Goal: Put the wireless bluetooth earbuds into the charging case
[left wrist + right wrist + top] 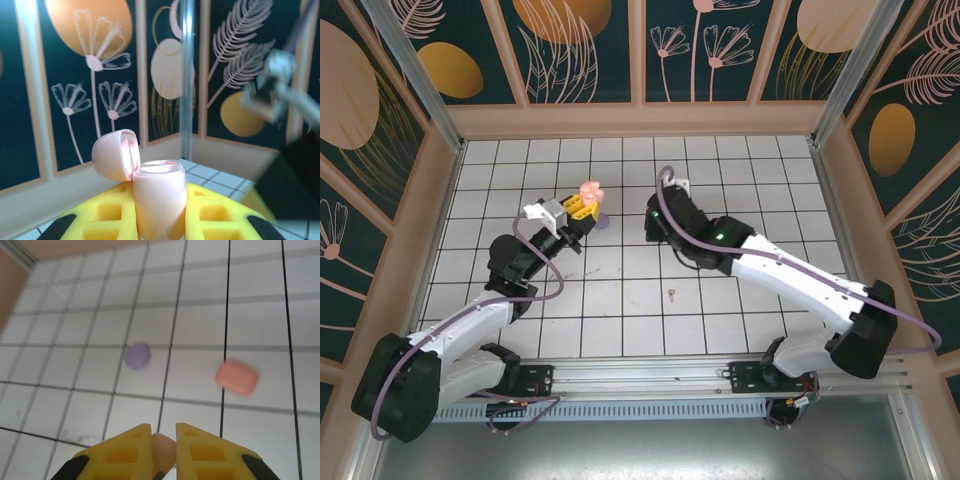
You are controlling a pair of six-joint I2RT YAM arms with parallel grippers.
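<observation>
Pale pink charging case [159, 192], lid flipped open, stands upright clamped in the left tool [160, 215], while the right tool [163, 440], nearly closed, pinches a pale pink earbud [163, 452] over the white-tiled worktop [260, 300], where a lilac case [137, 355] and a coral case [237, 378] lie apart.

**A:** Count by kind?
**B:** Cases: three. One pale pink case [156, 192], one lilac case [137, 355], one coral case [237, 377].
**A:** Earbuds?
**B:** Two I can make out: a pale pink earbud [162, 449] and a pinkish earbud [672, 293] (too small to call the shade).
**A:** Grippers?
**B:** Two: left gripper [160, 197], right gripper [162, 432].
</observation>
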